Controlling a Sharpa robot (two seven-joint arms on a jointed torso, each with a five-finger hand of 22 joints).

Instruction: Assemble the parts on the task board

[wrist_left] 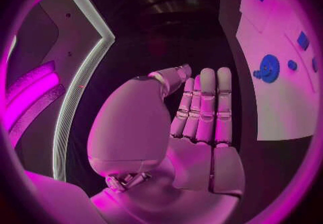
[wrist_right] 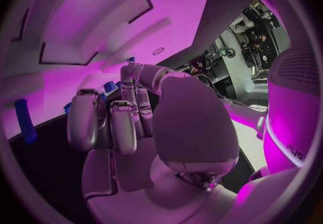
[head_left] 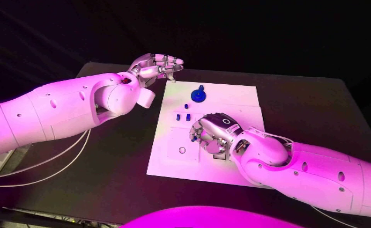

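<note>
Up at about 11 o'clock from the task board (head_left: 232, 96), the left hand (head_left: 157, 67) sits near the far-left corner of the white plate. Its fingers are loosely curled and side by side, nothing in them as far as I can see; the left wrist view shows the same hand (wrist_left: 202, 111) with fingers lined up straight-ish next to each other and an empty palm. So I'd call it open and holding nothing.

Over the middle of the board, the right hand (head_left: 213, 131) is palm down with its fingers bent toward the plate. Honestly can't tell if it's pinching something; the fingertips are hidden under the hand in the head view. In the right wrist view the hand (wrist_right: 128, 121) has its fingers curled over the board, with a couple of small blue bits peeking out just past them, but whether they're touched or gripped is not clear.

Parts-wise: a round blue gear-like part (head_left: 199, 96) stands at roughly 12 o'clock on the board, well apart from the right hand. Two little blue pegs (head_left: 182, 116) sit just beside the right hand at its 10 o'clock. A long blue pin (wrist_right: 26, 120) shows near the rim of the right wrist view.
</note>
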